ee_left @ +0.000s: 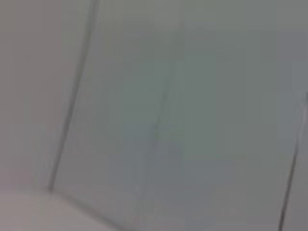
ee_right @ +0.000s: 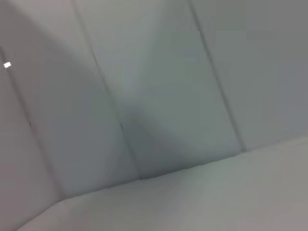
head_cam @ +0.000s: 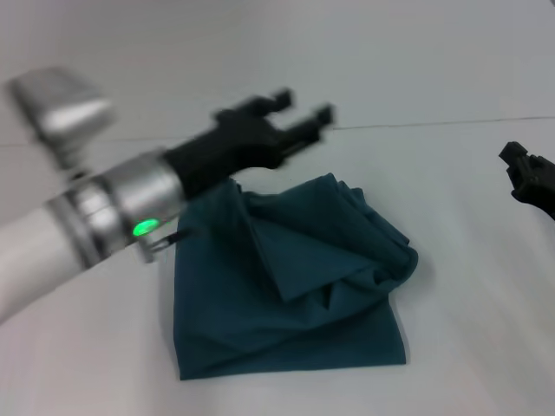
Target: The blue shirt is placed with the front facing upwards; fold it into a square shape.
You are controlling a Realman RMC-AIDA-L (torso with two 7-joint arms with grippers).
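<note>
Here the blue shirt [head_cam: 295, 286] lies on the white table [head_cam: 451, 69] as a rumpled, roughly square bundle, plain teal side up. The left gripper [head_cam: 301, 109] hovers above its far left corner, fingers apart and empty. The right gripper [head_cam: 529, 178] sits at the right edge; whether its fingers are apart I cannot tell.

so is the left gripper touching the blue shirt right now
Apart. In the head view the left gripper is empty, fingers spread, raised past the far edge of the blue shirt, with white table between them.
</note>
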